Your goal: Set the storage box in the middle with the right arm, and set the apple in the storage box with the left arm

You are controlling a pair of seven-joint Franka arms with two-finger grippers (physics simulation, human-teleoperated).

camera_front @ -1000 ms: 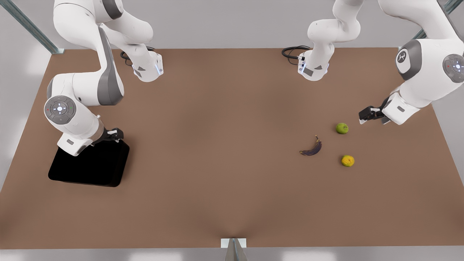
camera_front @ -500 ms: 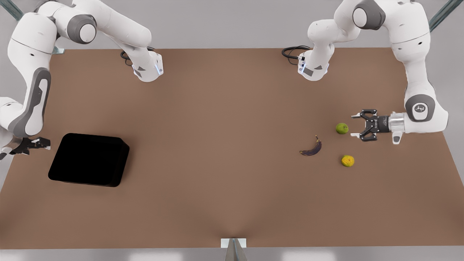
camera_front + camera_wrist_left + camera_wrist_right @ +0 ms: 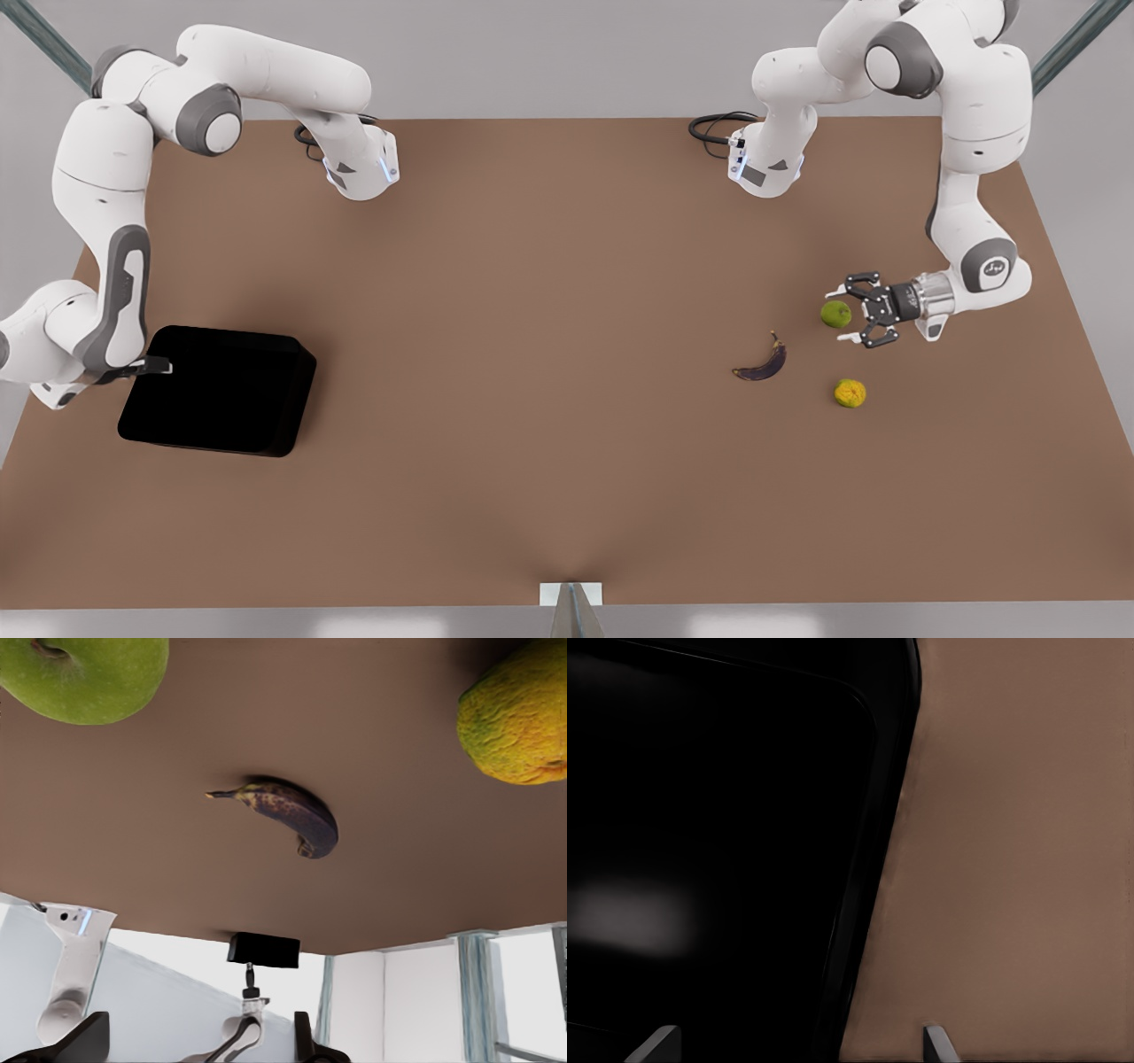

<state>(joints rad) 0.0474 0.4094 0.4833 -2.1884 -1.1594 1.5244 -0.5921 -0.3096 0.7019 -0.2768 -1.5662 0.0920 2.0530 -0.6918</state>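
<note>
Neither part of the task is done yet, judging from how things lie.

Nearest the camera in the front view, the box (image 3: 217, 391) sits flat on the desk (image 3: 549, 461) at the lower left of the frame, well apart from the middle where it belongs. It is empty. The right hand (image 3: 152, 364) is at the box's left edge, low over the rim. In the right wrist view its two fingertips (image 3: 656, 1043) stand wide apart, one on each side of the box wall (image 3: 873, 859), so the hand is open and straddles the rim without gripping it. The likely next step is to close on that wall and drag or lift the box toward the centre.

At the right of the front view lie three fruits. The orange (image 3: 850, 392) is nearest, the banana (image 3: 762, 363) a little further back and to the left, and the apple (image 3: 835, 314) furthest, all resting on the desk. The left hand (image 3: 848, 314) lies level with the desk, its open fingers reaching to either side of the apple, which sits just at their tips. They have not closed on it. The left wrist view shows the apple (image 3: 84, 673) close by, with the banana (image 3: 288, 812) and orange (image 3: 518, 713) beyond.

Still to come: both grasps, the box's move to the middle, then the apple's carry across and release into the box.
</note>
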